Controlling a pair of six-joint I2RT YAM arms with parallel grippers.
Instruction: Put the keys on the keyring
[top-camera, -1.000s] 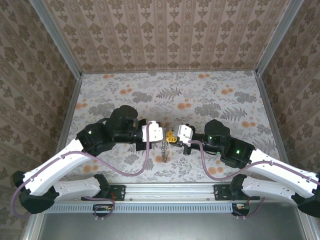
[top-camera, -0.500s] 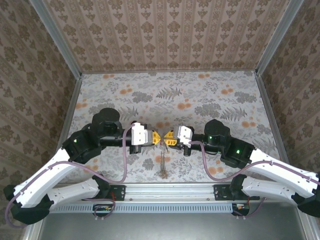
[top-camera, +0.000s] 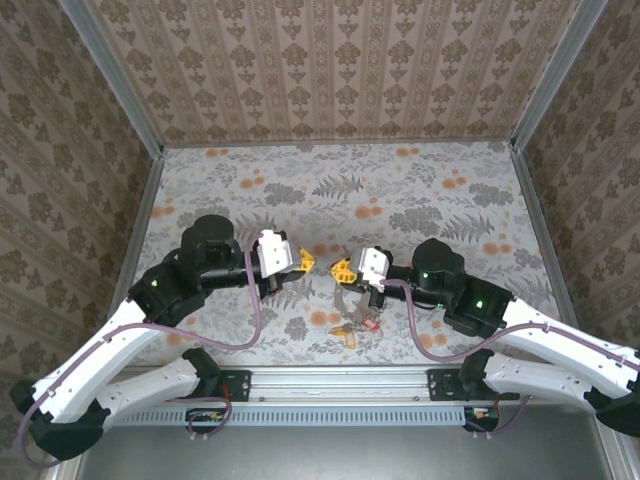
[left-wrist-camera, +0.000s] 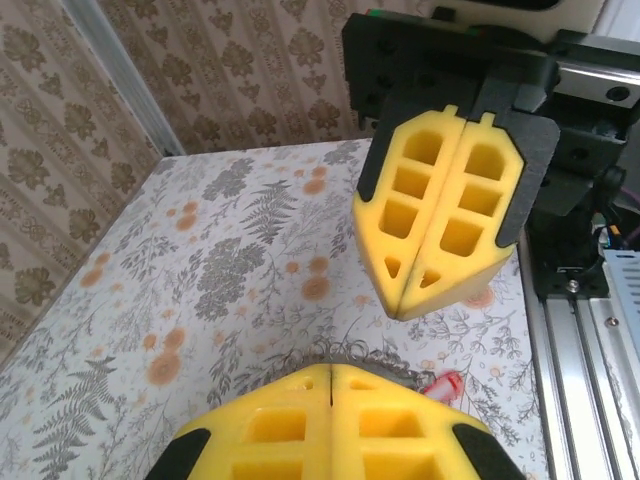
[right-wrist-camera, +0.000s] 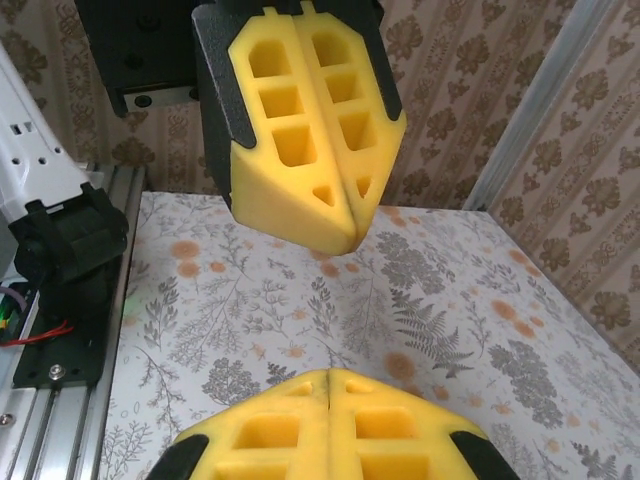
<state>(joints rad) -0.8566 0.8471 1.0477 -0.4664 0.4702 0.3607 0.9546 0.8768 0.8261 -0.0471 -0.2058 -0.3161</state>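
Starting with the keyring (top-camera: 346, 305): lying slack on the table (top-camera: 420, 200), a little way up from the rail (top-camera: 330, 385), not being held by anything. Spotting the keys (top-camera: 348, 333) bunched at its rail-side end, touching it, with a brass one and a red-headed one showing. Honestly not managing to tell whether they're threaded on or just lying against the band, everything being too small for that.

Moving further from the rail: the right gripper (top-camera: 343, 270) hanging over the far end of the band, yellow pads pressed together, carrying nothing. The left gripper (top-camera: 303, 262) sitting about as far from the rail, off to the left, likewise clamped closed on nothing, tip pointing at the other one.

Guessing at little or nothing safely finished here. Probably needing a fresh pick-up of the band plus a key before getting any threading going. Leaning towards most of the job waiting to be done.
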